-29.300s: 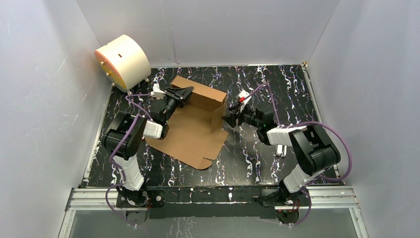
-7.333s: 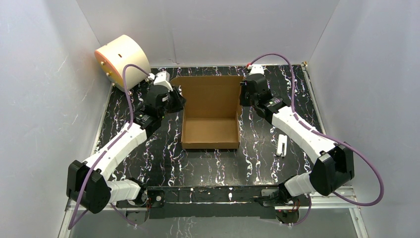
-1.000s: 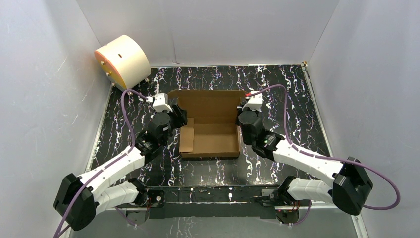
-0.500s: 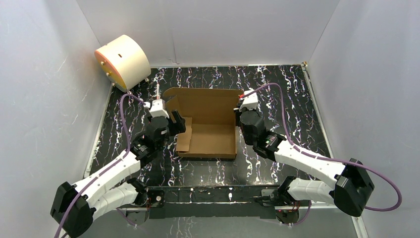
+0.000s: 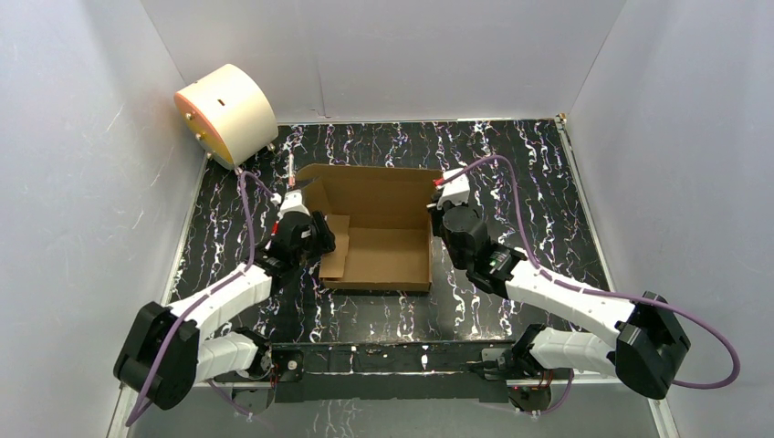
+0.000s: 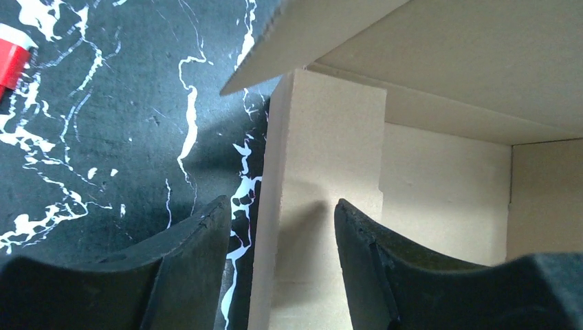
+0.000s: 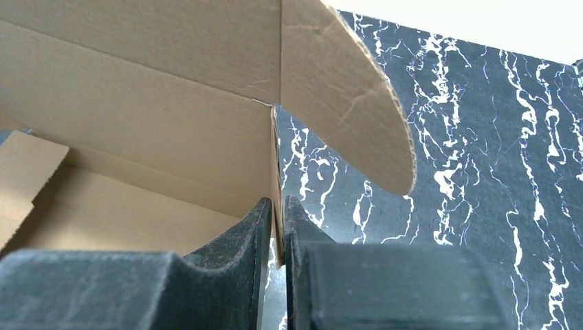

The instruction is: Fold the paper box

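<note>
The paper box is brown corrugated cardboard, a shallow open tray with its lid standing at the back, mid-table. My left gripper is open and straddles the box's left wall, one finger outside and one inside. That wall leans inward. My right gripper is shut on the box's right wall near the back corner. A rounded lid flap sticks out beside it.
A cream drum with an orange face stands at the back left corner. A red and white item lies on the black marbled table left of the box. Grey walls enclose the table.
The box has slid a little left and toward me. My left arm has pulled back and lowered onto the left wall. The right gripper has closed on the right wall.
</note>
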Controlling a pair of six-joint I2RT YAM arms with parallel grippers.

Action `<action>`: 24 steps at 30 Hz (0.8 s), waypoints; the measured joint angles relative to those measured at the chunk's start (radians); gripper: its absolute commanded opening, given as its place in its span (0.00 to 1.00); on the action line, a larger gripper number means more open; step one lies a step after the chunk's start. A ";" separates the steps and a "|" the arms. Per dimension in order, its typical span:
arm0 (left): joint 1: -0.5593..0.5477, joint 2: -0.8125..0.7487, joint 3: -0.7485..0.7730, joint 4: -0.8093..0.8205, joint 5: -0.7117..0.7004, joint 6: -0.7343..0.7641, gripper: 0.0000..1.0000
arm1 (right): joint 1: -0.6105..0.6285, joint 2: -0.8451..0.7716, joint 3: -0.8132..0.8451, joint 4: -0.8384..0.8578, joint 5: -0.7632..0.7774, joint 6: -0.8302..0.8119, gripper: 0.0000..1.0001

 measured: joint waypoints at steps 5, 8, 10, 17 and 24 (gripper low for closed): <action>0.004 0.067 0.000 0.014 0.035 0.004 0.48 | -0.001 -0.004 -0.017 0.012 -0.015 -0.015 0.21; 0.004 0.088 0.001 0.018 0.035 0.008 0.41 | -0.001 -0.004 -0.024 0.027 -0.023 -0.026 0.22; 0.004 0.101 0.005 0.017 0.036 0.013 0.35 | -0.001 -0.004 -0.027 0.032 -0.025 -0.035 0.22; -0.022 0.149 0.033 -0.026 -0.008 0.046 0.24 | -0.001 -0.013 -0.037 0.046 -0.042 -0.071 0.27; -0.105 0.225 0.118 -0.136 -0.156 0.077 0.18 | -0.001 -0.064 -0.072 0.085 -0.050 -0.121 0.35</action>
